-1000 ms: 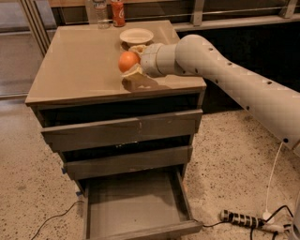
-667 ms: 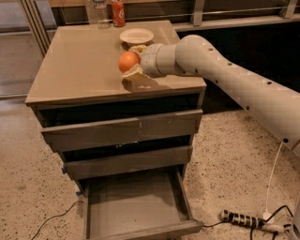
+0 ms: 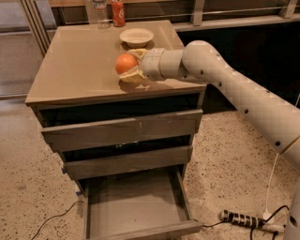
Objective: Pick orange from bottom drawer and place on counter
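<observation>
A: The orange [image 3: 124, 63] is clamped between the gripper's [image 3: 131, 65] two pale fingers [image 3: 135, 78], one behind it, one in front of it. A firm hold!
B: Directly beneath the gripper lies the counter [image 3: 75, 65], front-right part. The front finger looks nearly on the glossy top, though I can't call contact.
A: Just behind the gripper, the white bowl [image 3: 136, 36]. Farther back, at the far edge, a red soda can [image 3: 118, 11] beside a clear bottle [image 3: 99, 6].
B: Well below the gripper the bottom drawer [image 3: 136, 211] stands pulled out, grey floor showing. The two upper drawers [image 3: 126, 161] sit back under the counter.
A: The white arm [image 3: 234, 89] reaches in from the right, and on the speckled floor [image 3: 28, 183] under it lies a power strip [image 3: 241, 219].
</observation>
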`<action>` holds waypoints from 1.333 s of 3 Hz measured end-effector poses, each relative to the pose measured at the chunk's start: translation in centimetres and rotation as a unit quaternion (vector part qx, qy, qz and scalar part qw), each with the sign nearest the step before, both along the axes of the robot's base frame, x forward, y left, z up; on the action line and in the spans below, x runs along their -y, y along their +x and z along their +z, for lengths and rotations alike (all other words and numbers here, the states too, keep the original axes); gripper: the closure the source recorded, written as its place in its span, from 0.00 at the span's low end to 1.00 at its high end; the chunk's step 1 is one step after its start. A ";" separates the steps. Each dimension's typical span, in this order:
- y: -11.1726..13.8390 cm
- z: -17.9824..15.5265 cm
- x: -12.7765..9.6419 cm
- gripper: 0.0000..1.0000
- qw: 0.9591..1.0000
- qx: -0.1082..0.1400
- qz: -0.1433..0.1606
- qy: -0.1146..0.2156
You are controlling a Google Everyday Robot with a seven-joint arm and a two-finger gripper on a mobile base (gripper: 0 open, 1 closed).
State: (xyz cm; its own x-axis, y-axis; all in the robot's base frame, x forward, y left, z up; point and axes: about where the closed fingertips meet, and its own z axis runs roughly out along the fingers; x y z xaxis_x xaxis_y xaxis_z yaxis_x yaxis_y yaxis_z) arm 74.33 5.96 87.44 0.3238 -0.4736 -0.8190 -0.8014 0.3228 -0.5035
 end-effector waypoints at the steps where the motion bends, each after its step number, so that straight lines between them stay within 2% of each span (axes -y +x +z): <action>1: 0.0 0.0 0.0 1.00 1.000 0.000 0.000 0.000; 2: 0.1 -0.9 -0.2 1.00 0.996 -0.042 0.023 0.076; 3: 0.4 -1.8 -0.5 1.00 0.984 -0.084 0.046 0.150; 4: 0.4 -1.8 -0.5 0.96 0.984 -0.084 0.046 0.150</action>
